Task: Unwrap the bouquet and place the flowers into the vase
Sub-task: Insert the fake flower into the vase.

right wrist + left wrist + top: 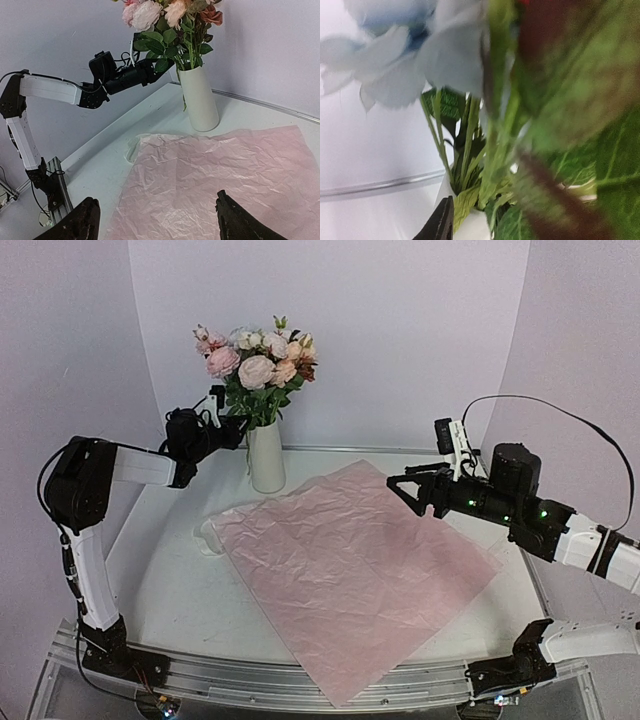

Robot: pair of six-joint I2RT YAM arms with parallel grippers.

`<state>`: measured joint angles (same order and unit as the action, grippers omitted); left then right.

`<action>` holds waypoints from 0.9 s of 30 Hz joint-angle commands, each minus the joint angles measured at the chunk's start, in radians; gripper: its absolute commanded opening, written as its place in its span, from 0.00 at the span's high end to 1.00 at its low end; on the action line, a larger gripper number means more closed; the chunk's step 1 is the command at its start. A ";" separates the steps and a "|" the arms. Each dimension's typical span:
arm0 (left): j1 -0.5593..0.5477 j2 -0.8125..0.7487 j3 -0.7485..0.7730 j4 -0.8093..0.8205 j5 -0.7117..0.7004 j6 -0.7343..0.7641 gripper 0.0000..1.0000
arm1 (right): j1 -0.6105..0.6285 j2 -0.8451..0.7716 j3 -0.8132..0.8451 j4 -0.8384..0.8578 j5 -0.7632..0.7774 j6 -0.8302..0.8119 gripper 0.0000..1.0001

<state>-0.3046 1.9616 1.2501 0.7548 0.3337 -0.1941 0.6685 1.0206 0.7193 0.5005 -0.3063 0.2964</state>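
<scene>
**Flowers are standing in the vase, paper is lying open on the worktop**

The flowers (258,358) are standing with their stems inside the vase (266,455). The vase is sitting upright at the far left of the worktop (165,580), close to the back wall. The pink paper sheet (350,560) is lying open and crinkled across the middle of the worktop. Its far edge is coming near the foot of the vase, and its near corner is reaching over the near edge. A pale thing (207,535) is showing at the left corner of the sheet, and I cannot tell what it is.

The left end effector (232,426) is reaching in from the left, among the stems and leaves just above the mouth of the vase. The top view and the right wrist view are showing it only from outside, with leaves covering its tip. The left wrist view is showing blurred stems, leaves and pale blue petals very close, and one dark finger (440,222) at the bottom beside the white of the vase. The other finger is not showing, so I cannot tell whether the fingers are apart or clamped on a stem.

The right end effector (405,492) is hovering above the far right part of the sheet. The right wrist view and the top view are making its state clear: the two fingers are standing wide apart, with nothing between them.
</scene>
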 commanded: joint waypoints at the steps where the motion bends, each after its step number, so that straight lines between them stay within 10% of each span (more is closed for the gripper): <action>1: -0.004 -0.098 -0.007 -0.014 -0.035 -0.017 0.67 | 0.004 -0.019 0.037 0.028 -0.022 0.011 0.20; 27: -0.004 -0.601 -0.524 -0.126 -0.093 -0.171 0.55 | 0.003 -0.029 0.031 0.009 -0.009 -0.012 0.02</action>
<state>-0.3050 1.4656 0.8087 0.6531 0.2572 -0.3043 0.6685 1.0145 0.7193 0.4892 -0.3099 0.3048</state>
